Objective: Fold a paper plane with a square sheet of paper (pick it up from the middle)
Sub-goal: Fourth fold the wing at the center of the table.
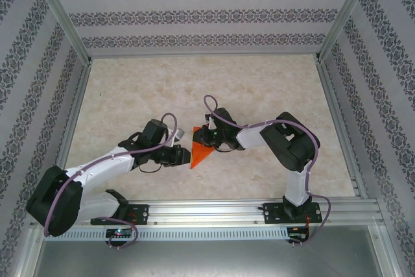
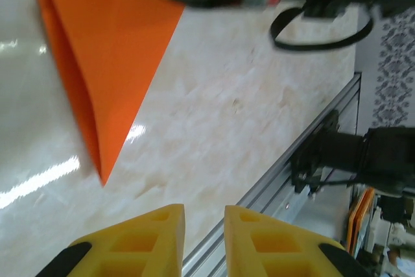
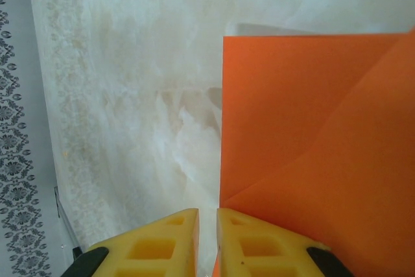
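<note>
Yellow pads of the right gripper stand almost together, leaving a thin slit, and a sliver of orange shows in that slit: the jaws are still slightly open at the near edge of the sheet of paper. From the jaws the sheet spreads away to the right of the wrist view, with a straight left edge, a straight far edge and a diagonal crease where one layer lies folded over another. A pale shadow runs along its far edge on the marbled table.

Across from it, the left gripper has its yellow fingers a narrow gap apart, wider than the right pair's, with nothing between them; only table top and the aluminium rail show through the gap. Its wrist view has the folded sheet up and to the left, well apart from the fingers, tapering to a sharp point that aims toward them, while the dark body of the other gripper sits on the sheet's wide end.

From above, the sheet reads as a slim orange triangle near the middle of the table's near half, between the two grippers: the left one just beside its left edge, the right one at its upper end. Patterned wallpaper lines the enclosure
</note>
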Action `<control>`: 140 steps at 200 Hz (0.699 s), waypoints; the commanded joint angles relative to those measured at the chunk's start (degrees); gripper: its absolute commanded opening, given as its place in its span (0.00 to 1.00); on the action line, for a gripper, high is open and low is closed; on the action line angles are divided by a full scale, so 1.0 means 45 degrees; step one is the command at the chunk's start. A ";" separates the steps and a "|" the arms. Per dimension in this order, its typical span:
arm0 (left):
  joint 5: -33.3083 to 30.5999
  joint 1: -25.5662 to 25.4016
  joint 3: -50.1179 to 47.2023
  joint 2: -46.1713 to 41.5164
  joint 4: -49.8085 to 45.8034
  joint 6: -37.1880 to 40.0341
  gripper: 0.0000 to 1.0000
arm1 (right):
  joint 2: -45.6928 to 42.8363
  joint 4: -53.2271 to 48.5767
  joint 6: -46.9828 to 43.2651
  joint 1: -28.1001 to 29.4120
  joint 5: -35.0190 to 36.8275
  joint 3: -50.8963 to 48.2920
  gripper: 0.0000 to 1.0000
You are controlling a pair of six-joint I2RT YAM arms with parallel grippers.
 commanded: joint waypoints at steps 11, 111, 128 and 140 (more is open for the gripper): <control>-0.0369 0.0150 0.0202 0.1012 0.1685 -0.0872 0.25 | 0.0888 -0.1788 -0.0335 0.0198 0.1264 -0.0659 0.16; -0.0098 0.0138 0.0239 0.4501 0.4567 -0.0980 0.26 | 0.0964 -0.1505 -0.0189 0.0225 0.1215 -0.0819 0.17; -0.0176 0.0134 0.0174 0.5011 0.4444 -0.0800 0.26 | 0.0982 -0.1505 -0.0184 0.0231 0.1197 -0.0791 0.17; -0.0416 0.0138 0.0039 0.5217 0.4155 -0.0702 0.25 | 0.0939 -0.1526 -0.0178 0.0221 0.1196 -0.0759 0.17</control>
